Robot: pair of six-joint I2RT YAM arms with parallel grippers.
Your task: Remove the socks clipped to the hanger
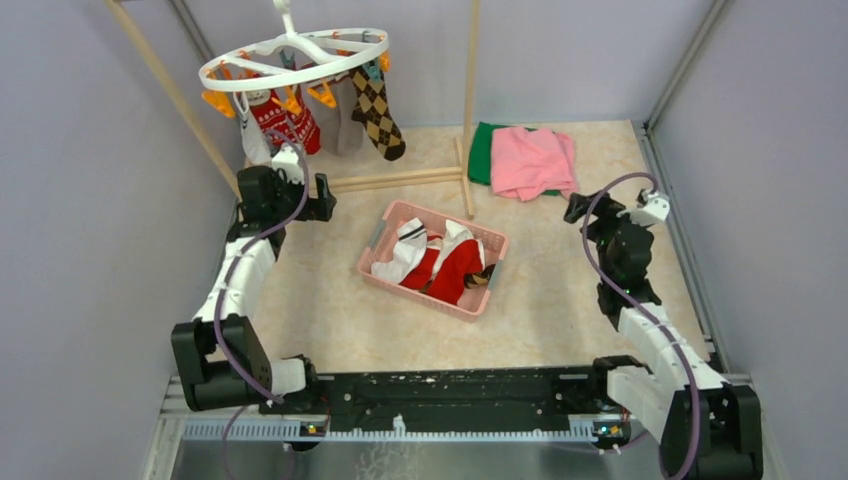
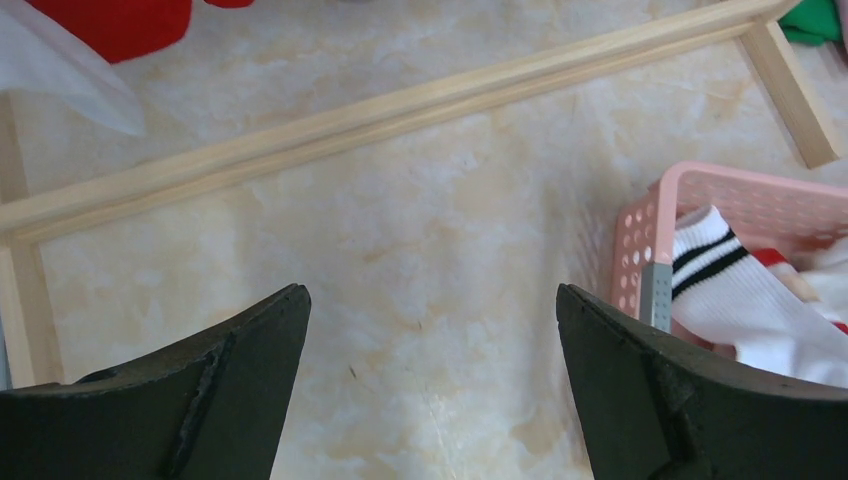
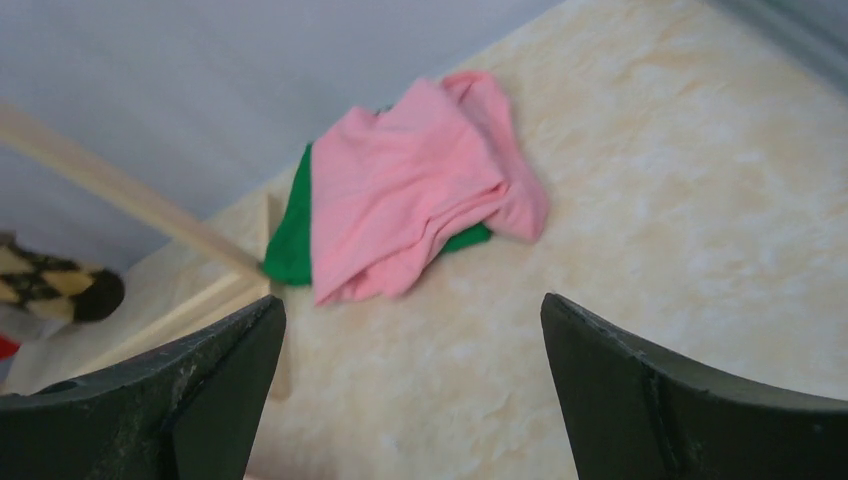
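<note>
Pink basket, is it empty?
No, the pink basket has red and white socks lying inside it.

black-and-white jointed arms (image 1: 240, 282), looping purple cables (image 1: 217, 318), dark wedge-shaped jaws

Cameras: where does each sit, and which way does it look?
Top external: above and behind, looking down on table, hanger, left arm, right arm.
Left wrist: on left arm, facing down past the open left gripper at the basket.
Right wrist: on right arm, facing past the open right gripper at the pink cloth.
Shared: basket, in top and left wrist.
</note>
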